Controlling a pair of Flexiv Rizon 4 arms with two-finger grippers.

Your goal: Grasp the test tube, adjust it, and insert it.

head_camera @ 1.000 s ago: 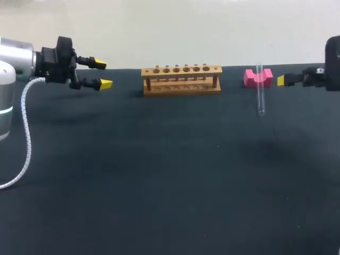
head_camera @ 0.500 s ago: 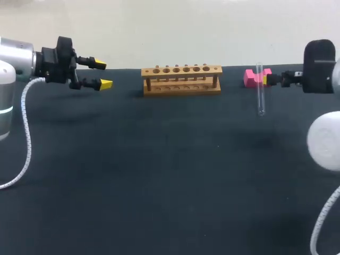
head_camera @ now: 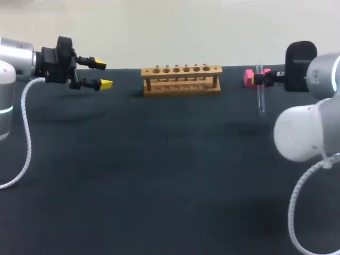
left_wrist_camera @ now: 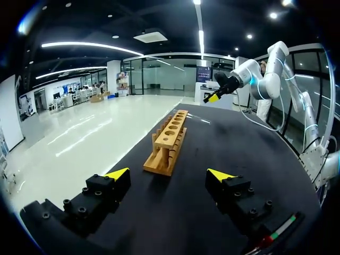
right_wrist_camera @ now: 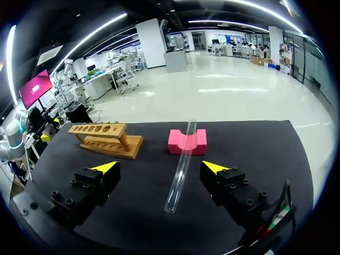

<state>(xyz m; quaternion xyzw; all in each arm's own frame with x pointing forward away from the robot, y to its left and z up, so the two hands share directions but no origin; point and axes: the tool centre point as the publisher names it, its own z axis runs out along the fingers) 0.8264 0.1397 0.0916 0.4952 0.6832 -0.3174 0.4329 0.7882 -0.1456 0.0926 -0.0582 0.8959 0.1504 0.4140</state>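
Only the right wrist view shows us our right hand point(right_wrist_camera: 159, 167) wide, straddling the untouched test tube point(right_wrist_camera: 180, 164); it advanced; left hand point(head_camera: 103, 74) wide.

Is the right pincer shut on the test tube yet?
Open. The right pincer has its tips wide apart, clear of the test tube lying propped on the pink block.
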